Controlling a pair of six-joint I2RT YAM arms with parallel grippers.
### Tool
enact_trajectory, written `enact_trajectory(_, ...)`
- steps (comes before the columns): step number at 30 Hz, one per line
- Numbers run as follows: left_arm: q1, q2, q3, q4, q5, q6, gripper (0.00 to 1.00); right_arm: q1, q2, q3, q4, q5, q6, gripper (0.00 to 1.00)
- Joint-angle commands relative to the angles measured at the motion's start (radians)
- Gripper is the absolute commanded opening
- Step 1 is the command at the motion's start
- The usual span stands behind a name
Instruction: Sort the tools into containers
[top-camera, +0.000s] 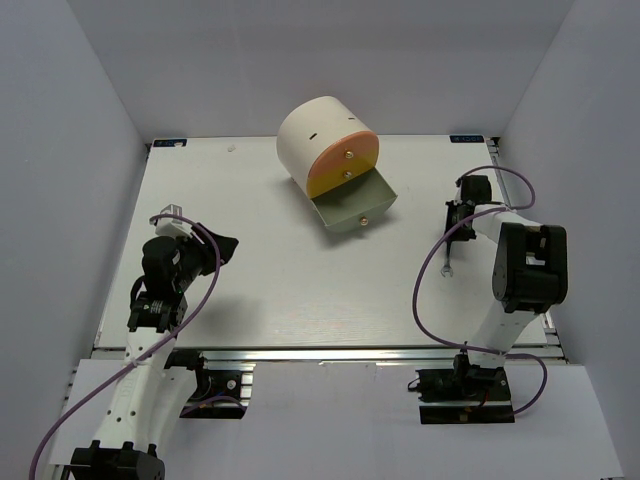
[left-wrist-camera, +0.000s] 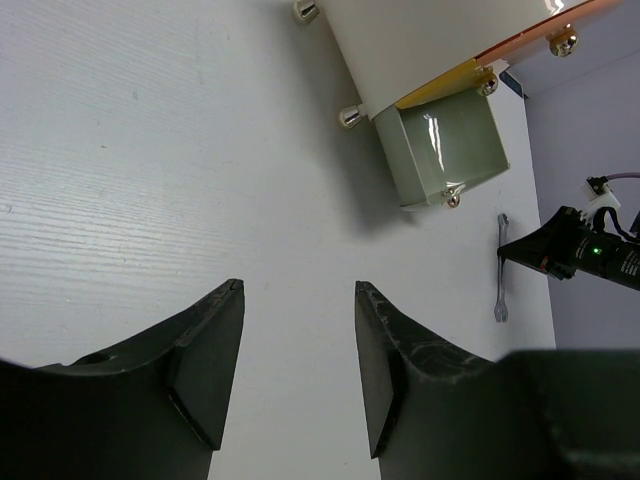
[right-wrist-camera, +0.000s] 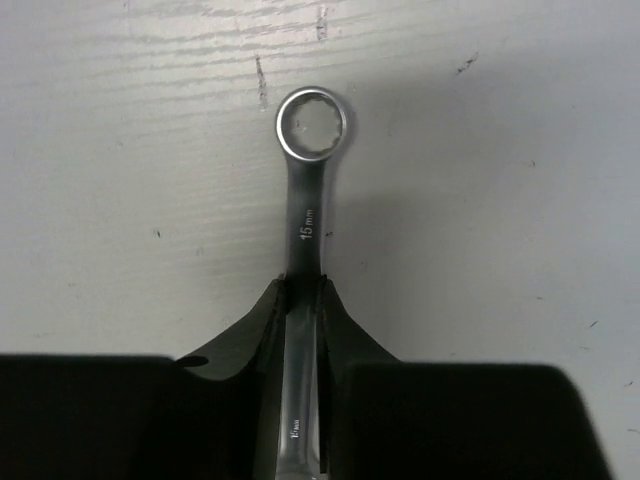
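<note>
A silver 15 mm spanner is gripped by its shaft in my right gripper. Its ring end points away from the fingers, over the white table. In the top view the spanner is at the table's right side, under my right gripper. The cream cabinet lies at the back centre. Its orange drawer and yellow drawer are pushed in. The grey-green drawer is pulled out and looks empty. My left gripper is open and empty, at the left. No other tools show.
Purple cables loop beside both arms. Grey walls close in the table at the left, back and right. The open drawer and the spanner also show in the left wrist view.
</note>
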Motion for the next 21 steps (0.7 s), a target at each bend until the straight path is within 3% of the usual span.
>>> enact_trajectory(1, -0.003, -0.012, 0.000, -0.011, -0.011, -0.002, 0.58, 0.000, 0.058, -0.025, -0.026, 0.044, 0.006, 0.11)
enact_trajectory(3, -0.004, -0.015, 0.000, -0.014, -0.013, -0.002, 0.58, 0.000, 0.060, -0.047, -0.026, 0.047, 0.006, 0.01)
enact_trajectory(4, -0.003, -0.018, -0.001, -0.014, -0.011, -0.002, 0.58, 0.000, 0.057, -0.054, -0.023, 0.042, 0.009, 0.00)
enact_trajectory(12, -0.003, -0.026, 0.002, -0.023, -0.014, 0.003, 0.58, 0.000, -0.011, 0.039, -0.087, -0.146, 0.030, 0.00)
enact_trajectory(21, -0.003, -0.020, -0.011, 0.005, -0.007, -0.008, 0.58, 0.000, -0.026, 0.153, -0.136, -0.191, 0.033, 0.00)
